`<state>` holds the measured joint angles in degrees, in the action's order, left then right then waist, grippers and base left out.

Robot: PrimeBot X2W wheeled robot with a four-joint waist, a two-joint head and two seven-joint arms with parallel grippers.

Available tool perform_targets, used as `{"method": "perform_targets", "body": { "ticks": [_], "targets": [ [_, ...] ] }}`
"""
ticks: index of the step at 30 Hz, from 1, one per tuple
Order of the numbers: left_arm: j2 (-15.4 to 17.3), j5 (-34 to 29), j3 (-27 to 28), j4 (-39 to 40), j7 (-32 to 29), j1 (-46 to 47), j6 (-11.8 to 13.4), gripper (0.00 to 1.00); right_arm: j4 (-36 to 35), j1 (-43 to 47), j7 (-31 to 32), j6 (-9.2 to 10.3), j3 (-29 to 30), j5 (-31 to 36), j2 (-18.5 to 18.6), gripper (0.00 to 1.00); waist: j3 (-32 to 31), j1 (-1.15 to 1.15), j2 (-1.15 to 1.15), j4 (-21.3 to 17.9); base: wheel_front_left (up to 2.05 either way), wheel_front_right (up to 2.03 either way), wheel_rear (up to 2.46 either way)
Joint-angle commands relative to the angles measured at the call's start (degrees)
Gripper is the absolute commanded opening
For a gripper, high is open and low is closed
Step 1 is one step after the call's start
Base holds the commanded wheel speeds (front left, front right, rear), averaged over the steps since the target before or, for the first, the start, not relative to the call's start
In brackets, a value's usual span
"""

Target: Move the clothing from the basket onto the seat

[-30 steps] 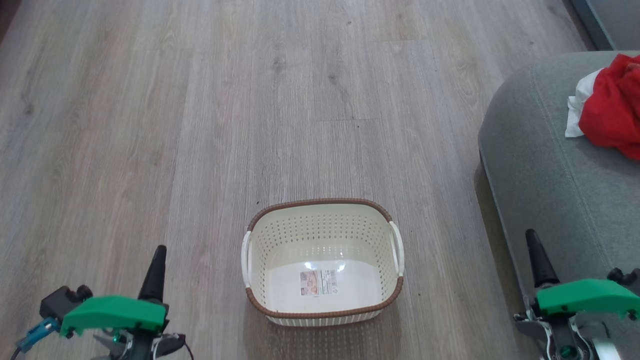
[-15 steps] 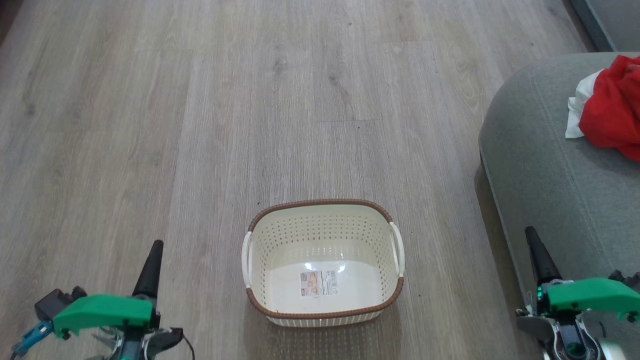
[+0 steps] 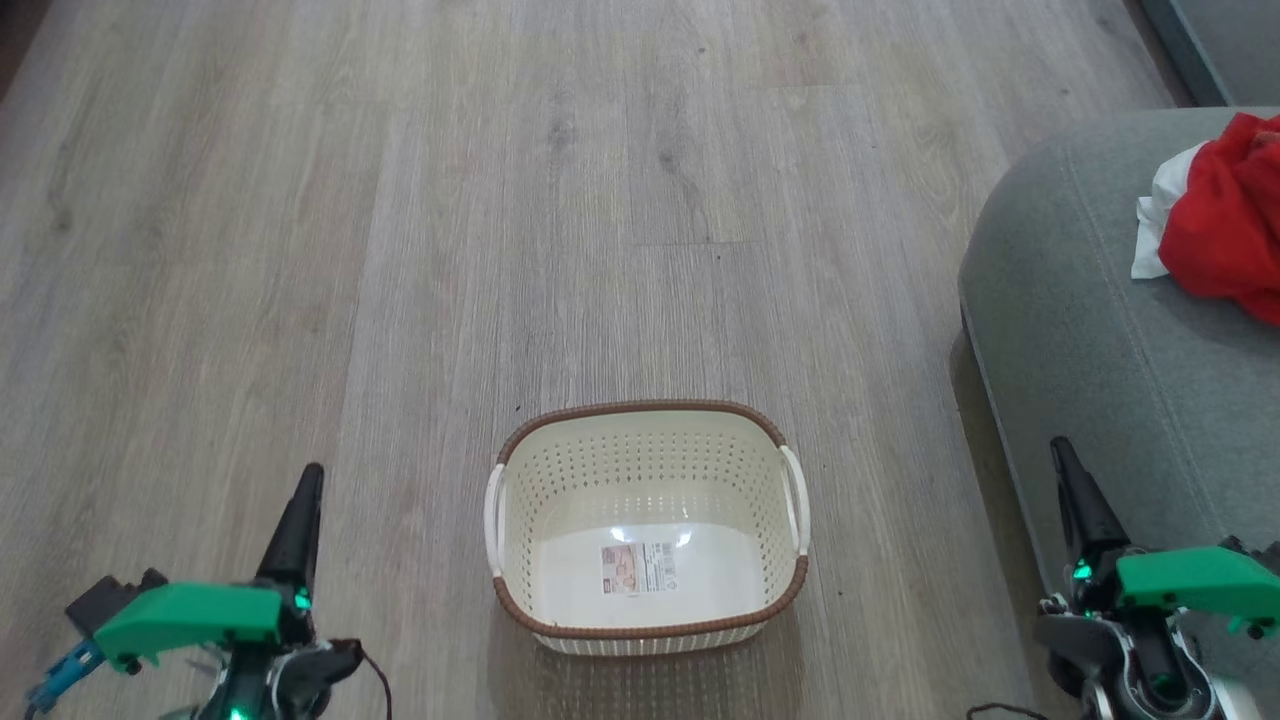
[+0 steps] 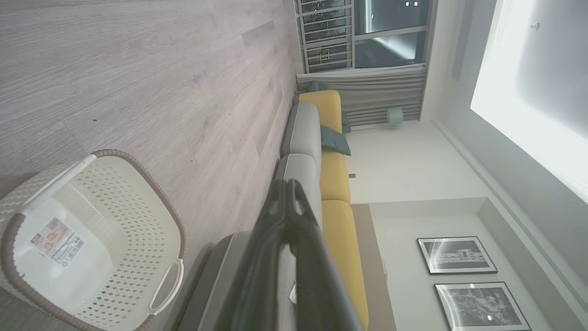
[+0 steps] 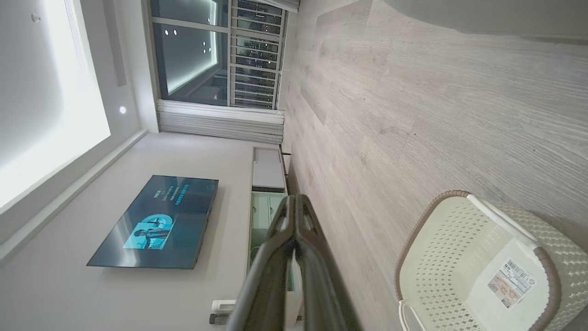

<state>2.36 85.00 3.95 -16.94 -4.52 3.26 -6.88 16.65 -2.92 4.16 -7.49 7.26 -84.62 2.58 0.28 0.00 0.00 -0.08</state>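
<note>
The basket (image 3: 640,406) sits empty on the floor (image 3: 400,250), the clothing (image 3: 1225,235) heaped on the seat (image 3: 1090,330) off to its right, so the job is still to be done. Flanking the basket, the left end effector (image 3: 305,495) and right end effector (image 3: 1068,475) hang pressed together, holding nothing.

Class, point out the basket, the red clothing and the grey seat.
basket (image 3: 640,405), head view: brown rear rim
red clothing (image 3: 1225,230), head view: middle of heap
grey seat (image 3: 1070,300), head view: bare cushion top
</note>
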Motion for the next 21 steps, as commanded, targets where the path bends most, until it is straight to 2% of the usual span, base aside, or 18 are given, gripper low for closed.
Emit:
{"method": "perform_targets", "body": {
  "ticks": [1, 10, 21],
  "targets": [
    [0.5, 1.8, 2.1, 2.3, -0.6, 2.8, -0.4, 0.00, -2.3, -3.0, 0.9, 0.00, -0.8, -1.9, 0.3, 0.00, 0.0, 0.00, 0.00, 0.0, 0.00, 0.00, 0.00],
    [0.5, 6.9, 2.6, 2.8, -1.9, 2.9, -0.6, 0.00, -2.6, -3.3, 2.3, 0.00, -0.7, -7.3, 0.3, 0.00, -0.1, 0.00, 0.00, 0.1, 0.00, 0.00, 0.00],
    [0.5, 7.2, 2.6, 2.9, -2.0, 2.9, -0.6, 0.00, -2.6, -3.3, 2.3, 0.00, -0.7, -7.5, 0.3, 0.00, -0.1, 0.00, 0.00, 0.1, 0.00, 0.00, 0.00]
  ]
}}
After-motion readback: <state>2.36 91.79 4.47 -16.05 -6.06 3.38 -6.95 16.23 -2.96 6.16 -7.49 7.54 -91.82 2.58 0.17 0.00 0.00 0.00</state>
